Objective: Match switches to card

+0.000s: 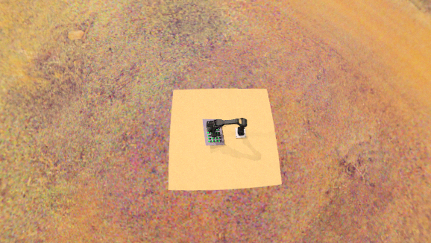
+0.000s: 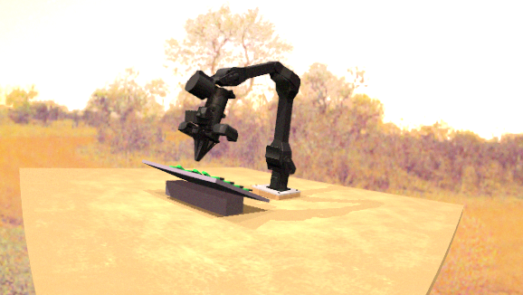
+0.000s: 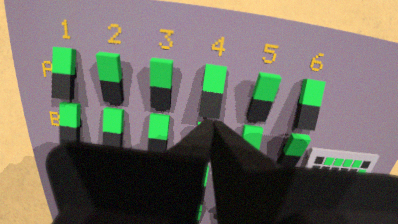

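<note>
- Hanging above the panel [image 2: 204, 180], the claw [image 2: 200, 155] is pinched fully together with nothing between its fingers, the 2 tips meeting in a single point.
- In the wrist view the claw [image 3: 212, 125] is pointing down over column 4, its joined tip lying just below the switch in the far row of that column [image 3: 214, 90].
- From the side, the claw is sitting clear of the switches, with open air showing between its tip and the sloped panel.
- The panel is resting tilted on a dark block [image 2: 204, 198] on the tan bench [image 2: 136, 253], beside the arm's base [image 2: 277, 192].
- Yellow numerals 1 to 6 are running along the far edge of the panel, and the 6 far-row switches are all showing a green half above a dark grey half.
- In the next row, the switches in columns 1, 2, 3, 5 and 6 are showing green tops; the one in column 4 is mostly hidden behind the claw.
- The small card [image 3: 341, 163] is sitting at the right of the grid, showing dark squares at both ends of its visible row with green squares between; its lower part is covered by the claw.
</note>
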Action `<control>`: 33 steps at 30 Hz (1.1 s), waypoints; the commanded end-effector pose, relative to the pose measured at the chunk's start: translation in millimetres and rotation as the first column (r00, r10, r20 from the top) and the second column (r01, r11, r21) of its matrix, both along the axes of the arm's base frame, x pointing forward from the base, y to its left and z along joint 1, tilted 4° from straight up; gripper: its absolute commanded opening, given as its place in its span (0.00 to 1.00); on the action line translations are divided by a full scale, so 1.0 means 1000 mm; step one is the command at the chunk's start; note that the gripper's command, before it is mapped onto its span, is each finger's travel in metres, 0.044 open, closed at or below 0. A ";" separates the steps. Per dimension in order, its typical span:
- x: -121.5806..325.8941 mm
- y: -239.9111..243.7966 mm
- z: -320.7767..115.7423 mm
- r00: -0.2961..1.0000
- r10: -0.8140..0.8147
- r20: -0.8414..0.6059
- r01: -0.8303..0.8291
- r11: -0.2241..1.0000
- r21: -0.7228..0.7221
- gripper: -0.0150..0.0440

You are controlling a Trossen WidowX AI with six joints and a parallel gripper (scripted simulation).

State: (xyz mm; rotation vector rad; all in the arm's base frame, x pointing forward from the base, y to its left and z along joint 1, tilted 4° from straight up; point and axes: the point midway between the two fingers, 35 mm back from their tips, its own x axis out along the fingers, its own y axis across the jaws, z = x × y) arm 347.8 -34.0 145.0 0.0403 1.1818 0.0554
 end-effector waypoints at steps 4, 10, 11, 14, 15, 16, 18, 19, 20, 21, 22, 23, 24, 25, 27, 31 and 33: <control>0.004 0.001 -0.011 1.000 -0.005 0.006 0.005 1.000 -0.001 0.25; 0.005 0.001 -0.013 1.000 -0.005 0.006 0.005 1.000 -0.001 0.25; 0.006 0.001 -0.014 1.000 -0.005 0.006 0.005 1.000 -0.001 0.25; 0.008 0.001 -0.019 1.000 -0.005 0.006 0.005 1.000 -0.001 0.25; 0.008 0.001 -0.020 1.000 -0.005 0.006 0.005 1.000 -0.001 0.25; 0.009 0.001 -0.022 1.000 -0.005 0.006 0.005 1.000 -0.001 0.25; 0.010 0.001 -0.024 1.000 -0.005 0.006 0.005 1.000 -0.001 0.25; 0.010 0.001 -0.024 1.000 -0.005 0.006 0.005 1.000 -0.001 0.25; 0.010 0.001 -0.024 1.000 -0.005 0.006 0.005 1.000 -0.001 0.25; 0.010 0.001 -0.024 1.000 -0.005 0.006 0.005 1.000 -0.001 0.25; 0.010 0.001 -0.024 1.000 -0.005 0.006 0.005 1.000 -0.001 0.25; 0.010 0.001 -0.024 1.000 -0.005 0.006 0.005 1.000 -0.001 0.25; 0.010 0.001 -0.024 1.000 -0.005 0.006 0.005 1.000 -0.001 0.25; 0.010 0.001 -0.024 1.000 -0.005 0.006 0.005 1.000 -0.001 0.25; 0.010 0.001 -0.024 1.000 -0.005 0.006 0.005 1.000 -0.001 0.25; 0.010 0.001 -0.024 1.000 -0.005 0.006 0.005 1.000 -0.001 0.25; 0.010 0.001 -0.024 1.000 -0.005 0.006 0.005 1.000 -0.001 0.25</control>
